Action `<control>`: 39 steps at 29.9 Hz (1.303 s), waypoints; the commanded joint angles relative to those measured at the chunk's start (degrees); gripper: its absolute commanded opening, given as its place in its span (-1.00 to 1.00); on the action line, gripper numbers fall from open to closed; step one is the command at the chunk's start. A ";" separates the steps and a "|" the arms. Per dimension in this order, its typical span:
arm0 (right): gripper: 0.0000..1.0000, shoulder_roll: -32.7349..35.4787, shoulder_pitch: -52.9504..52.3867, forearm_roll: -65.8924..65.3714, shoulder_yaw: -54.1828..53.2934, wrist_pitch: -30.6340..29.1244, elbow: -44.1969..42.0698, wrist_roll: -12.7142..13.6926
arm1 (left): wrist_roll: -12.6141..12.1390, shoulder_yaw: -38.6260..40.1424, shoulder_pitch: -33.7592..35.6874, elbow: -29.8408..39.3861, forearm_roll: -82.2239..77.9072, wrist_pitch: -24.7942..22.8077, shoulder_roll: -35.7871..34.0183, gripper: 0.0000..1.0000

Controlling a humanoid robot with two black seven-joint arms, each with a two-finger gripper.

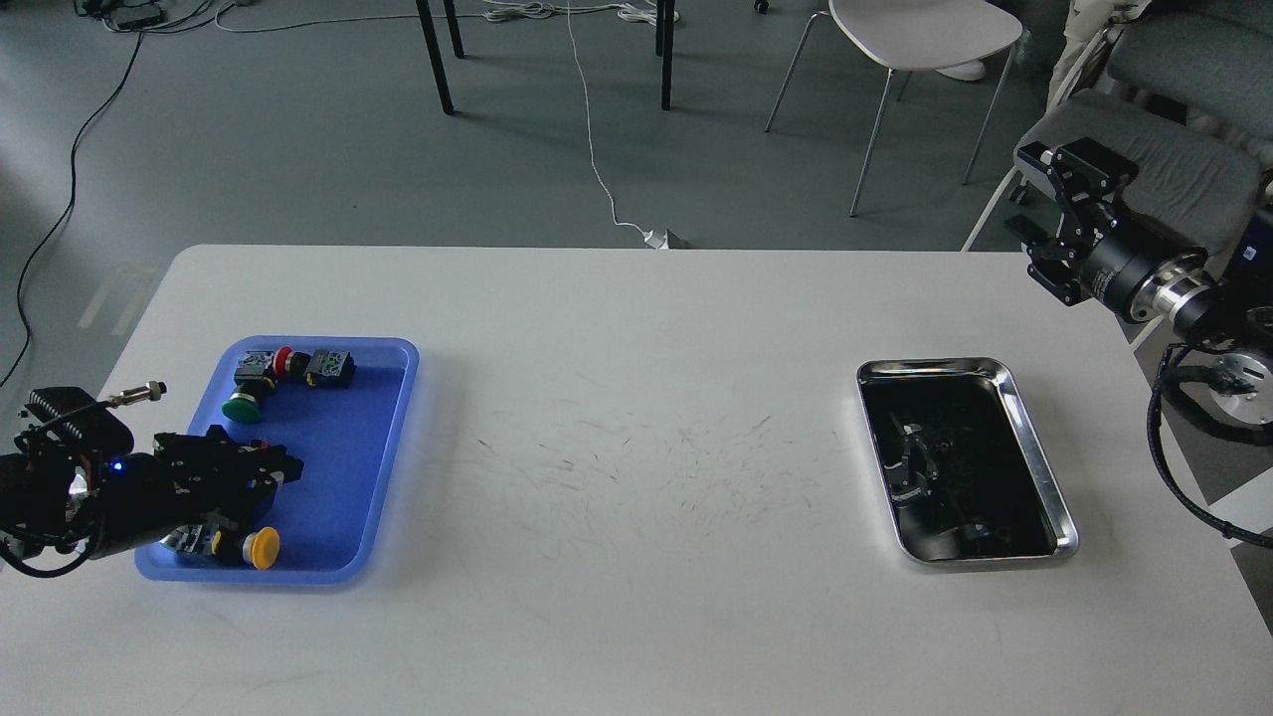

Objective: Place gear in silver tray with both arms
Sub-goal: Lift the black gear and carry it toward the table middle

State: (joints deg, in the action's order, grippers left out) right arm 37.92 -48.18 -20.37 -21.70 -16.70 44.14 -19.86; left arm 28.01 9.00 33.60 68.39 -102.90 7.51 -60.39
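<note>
Left gripper (269,467) hangs over the blue tray (398,438), low just left of its middle; fingers dark and bunched — cannot tell whether spread or pinching anything. Blue tray holds the gear: a green-capped button (242,406) and red-capped switch (282,362) at its far end, a yellow-capped button (263,547) at its near edge, just beside the gripper. Risk, as judged: a low approach could shove the yellow part or slide the light tray. Silver tray (1034,447) lies well right of the blue tray — bottom shows only dark reflections, apparently empty. Right gripper (1056,214) hovers beyond it, fingers spread.
</note>
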 commanded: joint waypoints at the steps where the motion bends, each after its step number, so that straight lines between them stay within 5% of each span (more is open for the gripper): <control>1: 0.68 -0.04 0.02 -0.02 -0.01 0.00 -0.02 0.00 | -0.01 0.05 4.10 2.01 1.73 -2.32 -1.22 -0.86; 9: 0.68 -0.04 0.02 -0.11 0.17 0.00 -0.02 0.00 | -0.01 -0.03 13.07 6.92 2.52 -5.58 0.18 -0.86; 14: 0.68 -0.04 0.02 -0.11 0.17 0.00 -0.02 0.00 | -0.01 -0.21 13.86 14.74 2.00 -6.10 1.41 -0.86; 22: 0.68 -0.04 0.02 -0.20 0.17 0.00 -0.02 0.00 | -0.01 -0.30 15.44 15.46 -2.39 -7.77 9.31 -0.86; 35: 0.69 -0.04 -0.16 -0.28 0.17 0.52 -0.02 0.09 | -0.01 -3.97 15.54 7.12 -7.05 -10.76 30.32 -0.85; 39: 0.70 -0.04 -0.25 -0.20 0.17 0.52 -0.02 0.09 | -0.01 -6.54 16.23 -0.95 -6.97 -10.76 37.07 -0.85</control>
State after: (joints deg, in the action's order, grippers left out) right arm 37.89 -48.40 -20.58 -21.53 -16.18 44.12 -19.80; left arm 27.99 3.47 49.37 72.69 -109.89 -3.28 -28.59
